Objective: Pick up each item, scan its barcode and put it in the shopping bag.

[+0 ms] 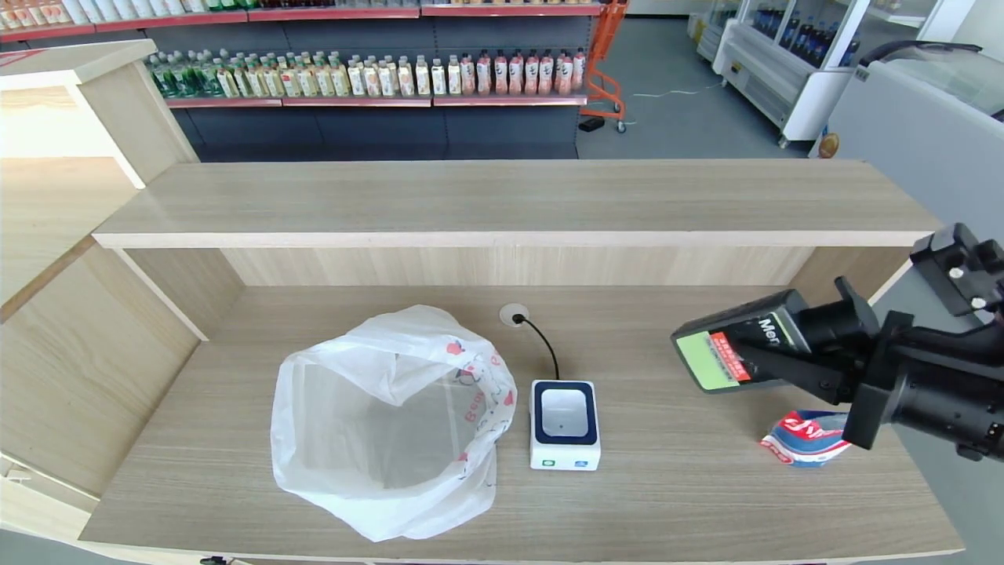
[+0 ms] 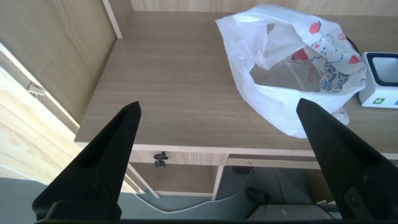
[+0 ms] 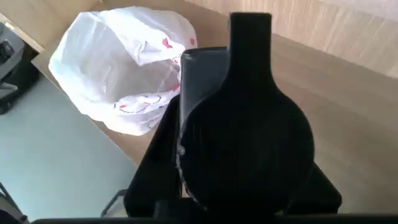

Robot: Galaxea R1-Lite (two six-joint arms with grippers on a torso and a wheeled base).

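Clearly, in the head view the right claw (image 1: 792, 359) pinches a dark box (image 1: 718, 357) above the tabletop (image 1: 667, 494), labelled end turned toward the scanner (image 1: 565, 424), probably so that its barcode can be read. The shopping bag (image 1: 392, 424) stands open just beside the scanner, ready to receive it. A blue-and-red packet (image 1: 804, 439) lies beneath that arm. In the left wrist view, the left claw (image 2: 219, 124) hangs spread and empty over the tabletop's near edge. In the right wrist view, the box sits clamped in the claw, with the bag beyond.
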